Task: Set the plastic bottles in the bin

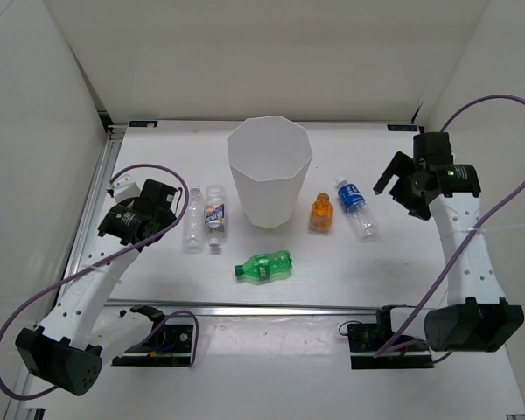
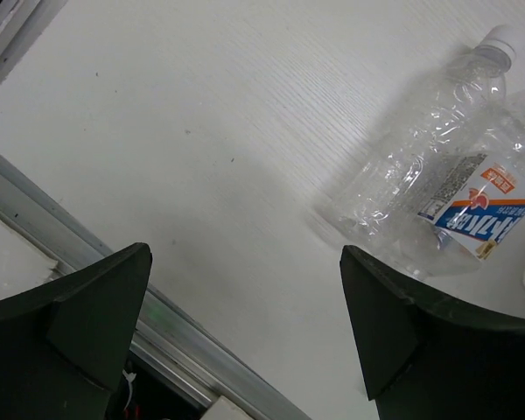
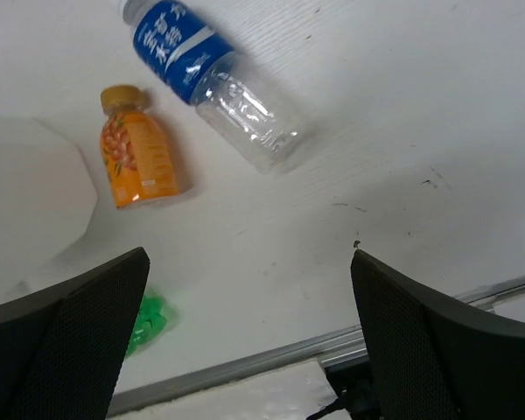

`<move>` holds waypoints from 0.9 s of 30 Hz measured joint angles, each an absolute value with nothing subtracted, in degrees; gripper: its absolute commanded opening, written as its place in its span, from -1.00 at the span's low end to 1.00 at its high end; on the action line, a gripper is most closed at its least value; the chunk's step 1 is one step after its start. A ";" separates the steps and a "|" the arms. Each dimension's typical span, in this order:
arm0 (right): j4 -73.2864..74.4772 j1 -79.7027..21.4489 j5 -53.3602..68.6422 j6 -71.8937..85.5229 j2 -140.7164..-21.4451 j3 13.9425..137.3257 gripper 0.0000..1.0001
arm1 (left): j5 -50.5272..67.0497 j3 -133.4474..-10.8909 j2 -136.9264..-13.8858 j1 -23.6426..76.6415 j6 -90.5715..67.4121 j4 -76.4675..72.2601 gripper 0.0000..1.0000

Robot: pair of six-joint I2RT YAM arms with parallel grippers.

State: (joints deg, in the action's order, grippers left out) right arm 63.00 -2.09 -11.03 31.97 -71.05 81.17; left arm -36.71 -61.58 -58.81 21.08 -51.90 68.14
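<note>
Top external view: the bin (image 1: pixel 268 199) stands upright mid-counter (image 1: pixel 359 280) with nothing visible inside. All five plastic bottles lie outside it: the plain clear bottle (image 1: pixel 193 229) and white-labelled bottle (image 1: pixel 214 213) side by side to its left, the orange bottle (image 1: pixel 321 213) and blue-labelled bottle (image 1: pixel 354 208) to its right, and the green bottle (image 1: pixel 264 267) in front. My left fingers (image 2: pixel 96 306) and right fingers (image 3: pixel 70 324) are spread wide and empty, so I judge the task unstarted, with five bottles left.
</note>
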 measured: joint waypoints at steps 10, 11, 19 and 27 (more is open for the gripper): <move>59.59 -6.26 -6.22 21.37 -92.40 88.23 1.00 | -41.15 -59.40 -56.97 20.91 -55.00 72.18 1.00; 59.53 -6.33 -6.15 20.51 -94.45 89.86 1.00 | -41.23 -58.74 -56.34 20.71 -55.18 72.60 1.00; 57.87 -6.81 -5.72 17.47 -108.73 98.15 1.00 | -41.23 -57.69 -54.33 19.81 -54.50 74.39 1.00; 56.36 -7.11 -4.89 16.05 -115.15 94.43 1.00 | -39.48 -57.69 -55.96 18.96 -53.60 74.39 1.00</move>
